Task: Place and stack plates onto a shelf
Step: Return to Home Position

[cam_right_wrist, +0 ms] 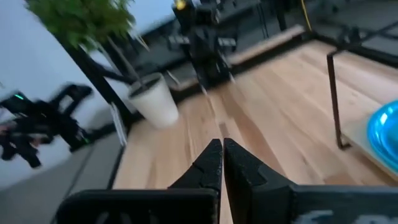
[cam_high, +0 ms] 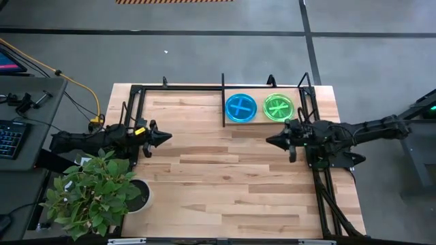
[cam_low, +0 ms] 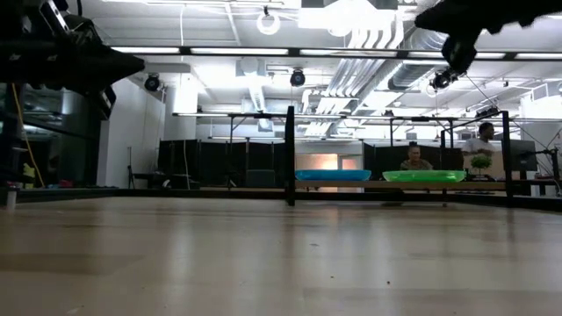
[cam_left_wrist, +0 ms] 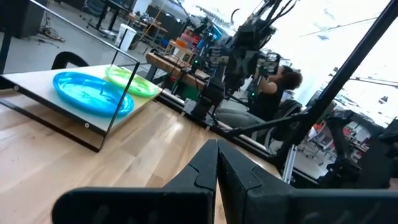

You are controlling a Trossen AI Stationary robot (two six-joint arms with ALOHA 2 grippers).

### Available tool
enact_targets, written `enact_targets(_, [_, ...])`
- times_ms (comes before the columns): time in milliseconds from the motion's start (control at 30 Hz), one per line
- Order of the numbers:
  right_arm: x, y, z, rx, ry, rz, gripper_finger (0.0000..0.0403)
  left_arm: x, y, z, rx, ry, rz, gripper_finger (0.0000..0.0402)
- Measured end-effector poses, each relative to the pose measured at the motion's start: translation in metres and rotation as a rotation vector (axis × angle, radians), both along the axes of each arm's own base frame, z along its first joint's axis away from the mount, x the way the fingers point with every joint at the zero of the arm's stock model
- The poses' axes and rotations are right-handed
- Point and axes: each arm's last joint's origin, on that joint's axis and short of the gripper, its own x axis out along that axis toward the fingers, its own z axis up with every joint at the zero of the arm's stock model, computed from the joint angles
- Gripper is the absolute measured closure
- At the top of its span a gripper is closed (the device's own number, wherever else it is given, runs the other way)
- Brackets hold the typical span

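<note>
Right end effector (cam_high: 271, 141): fingers pressed together, holding nothing, raised above the bench (cam_high: 225, 190) toward its right edge, near the front of the shelf (cam_high: 260, 89). Left end effector (cam_high: 165, 137): likewise closed and empty, toward the left edge, pointing inward. The shelf stood at the far edge, by the far right corner. On its board lay the blue plates (cam_high: 240, 107) and, just beside them, the green plates (cam_high: 279, 107), in two separate stacks; counts could not be confirmed. Judgement: stacking appeared complete. The retreat should go upward and away from the shelf, clear of its posts, without sweeping over either stack.
</note>
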Motion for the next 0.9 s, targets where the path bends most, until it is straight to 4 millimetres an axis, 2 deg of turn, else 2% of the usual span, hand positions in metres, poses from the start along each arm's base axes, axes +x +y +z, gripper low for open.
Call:
enact_targets(133, [-0.014,-0.008,-0.025,0.008,-0.113,0.009,0.0403,0.000,0.000,0.000,0.000,-0.001,0.000,0.0401])
enact_targets(433, [-0.035,-0.021,-0.068,-0.070,-0.170,0.028,0.0403,0.000,0.000,0.000,0.000,-0.001,0.000,0.0401])
enact_targets(733, [-0.044,-0.021,-0.097,-0.080,-0.216,0.028,0.0403,0.000,0.000,0.000,0.000,-0.001,0.000,0.0401])
enact_targets(900, [-0.048,-0.021,-0.100,-0.149,-0.215,0.031,0.0403,0.000,0.000,0.000,0.000,-0.001,0.001,0.0401])
